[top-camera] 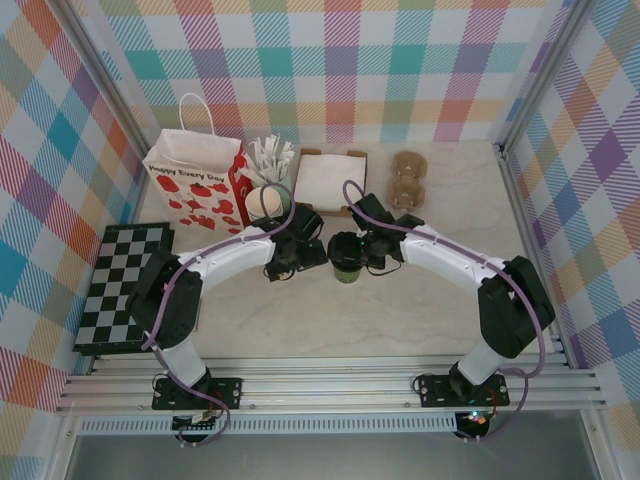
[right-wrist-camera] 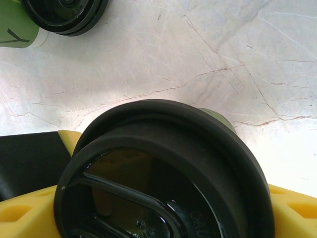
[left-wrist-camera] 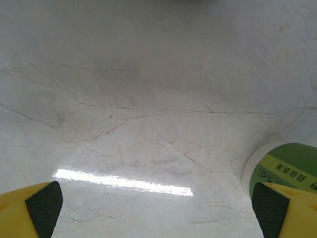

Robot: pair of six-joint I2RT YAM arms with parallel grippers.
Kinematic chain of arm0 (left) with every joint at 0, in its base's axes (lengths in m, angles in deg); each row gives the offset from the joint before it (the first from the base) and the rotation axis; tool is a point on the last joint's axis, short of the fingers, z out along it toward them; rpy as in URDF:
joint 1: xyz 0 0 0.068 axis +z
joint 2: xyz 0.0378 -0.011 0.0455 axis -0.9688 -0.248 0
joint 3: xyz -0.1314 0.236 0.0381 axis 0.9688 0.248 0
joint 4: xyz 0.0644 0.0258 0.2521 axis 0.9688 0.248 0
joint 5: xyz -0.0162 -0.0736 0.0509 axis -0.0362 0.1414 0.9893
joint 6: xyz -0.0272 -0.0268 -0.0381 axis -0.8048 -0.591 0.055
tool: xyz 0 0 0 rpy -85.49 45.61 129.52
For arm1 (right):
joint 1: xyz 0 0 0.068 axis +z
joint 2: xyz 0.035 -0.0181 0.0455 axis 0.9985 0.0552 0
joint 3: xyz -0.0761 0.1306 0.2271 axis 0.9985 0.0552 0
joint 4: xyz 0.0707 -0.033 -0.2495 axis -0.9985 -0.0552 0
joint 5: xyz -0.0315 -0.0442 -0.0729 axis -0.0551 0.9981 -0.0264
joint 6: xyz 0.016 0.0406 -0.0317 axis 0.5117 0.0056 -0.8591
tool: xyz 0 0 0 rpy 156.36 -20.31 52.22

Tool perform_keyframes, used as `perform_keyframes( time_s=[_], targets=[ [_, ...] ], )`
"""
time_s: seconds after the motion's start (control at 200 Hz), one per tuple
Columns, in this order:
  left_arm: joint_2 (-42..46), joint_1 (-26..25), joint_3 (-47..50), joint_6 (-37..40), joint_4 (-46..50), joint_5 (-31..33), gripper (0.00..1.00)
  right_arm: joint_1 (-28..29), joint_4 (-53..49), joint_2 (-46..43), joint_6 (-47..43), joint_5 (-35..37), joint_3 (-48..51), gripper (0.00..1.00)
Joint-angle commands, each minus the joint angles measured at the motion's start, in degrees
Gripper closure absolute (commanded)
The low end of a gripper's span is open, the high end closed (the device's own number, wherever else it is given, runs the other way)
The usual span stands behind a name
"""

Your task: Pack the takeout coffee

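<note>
Takeout coffee (top-camera: 347,258): two, upright, black lids on.
Left gripper (left-wrist-camera: 157,206): spread wide, empty.
Right gripper (right-wrist-camera: 168,183): straddled one coffee's lid; couldn't tell if it pinched.
Packet cup (top-camera: 268,160): one, stuffed with white packets.

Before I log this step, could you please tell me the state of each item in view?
two takeout coffees: upright, lids on.
right gripper: around one takeout coffee, grip unclear.
left gripper: open, empty.
paper bag: standing upright.
cardboard box: open-topped.
</note>
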Motion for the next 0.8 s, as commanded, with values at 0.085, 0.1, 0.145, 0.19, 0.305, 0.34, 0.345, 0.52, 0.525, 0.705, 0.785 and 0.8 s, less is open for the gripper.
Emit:
perform_keyframes(
  time_s=[0.085, 0.1, 0.145, 0.19, 0.305, 0.34, 0.345, 0.52, 0.525, 0.705, 0.785, 0.8],
  targets=[
    [4.4, -0.4, 1.8, -1.0, -0.2, 3.2, 0.00, 0.2, -4.7, 0.7, -2.0, 1.1, 2.4, 0.18],
    [4.9, -0.4, 2.0, -1.0, -0.6, 3.3, 0.00, 0.1, -4.8, 0.4, -2.2, 1.1, 2.2, 0.18],
    [6.5, -0.4, 2.9, -1.0, -1.8, 3.7, 0.00, -0.1, -4.7, -0.6, -2.6, 0.8, 1.9, 0.18],
    [8.4, -0.4, 4.1, -1.1, -3.4, 4.4, 0.00, -0.4, -4.5, -1.4, -3.0, 0.5, 1.5, 0.18],
    [12.2, -0.4, 6.8, -1.6, -5.8, 7.3, 0.00, -1.6, -3.0, -3.1, -4.3, 0.3, 1.8, 0.18],
    [13.3, -0.4, 7.5, -1.6, -6.8, 7.6, 0.00, -2.3, -2.6, -3.4, -4.6, 0.2, 1.9, 0.19],
    [13.5, -0.4, 7.7, -1.6, -6.9, 7.7, 0.00, -2.4, -2.6, -3.5, -4.7, 0.3, 1.9, 0.19],
    [17.9, -0.4, 10.6, -1.8, -10.1, 10.3, 0.00, -7.6, -2.4, -5.6, -6.5, -1.1, 2.0, 0.19],
    [18.1, -0.4, 10.6, -1.8, -10.1, 10.4, 0.00, -7.7, -2.4, -5.7, -6.6, -1.1, 2.0, 0.19],
    [20.8, -0.2, 11.1, -4.4, -8.5, 16.6, 0.00, -15.9, -1.5, -6.3, -10.7, -1.6, 1.7, 0.19],
    [21.8, -0.2, 11.2, -7.6, -6.2, 20.3, 0.00, -18.8, -1.7, -5.2, -13.4, -0.7, 0.0, 0.19],
    [22.0, -0.2, 11.4, -8.2, -5.8, 20.9, 0.00, -19.4, -1.7, -4.9, -13.7, -0.9, -0.4, 0.19]
  ],
)
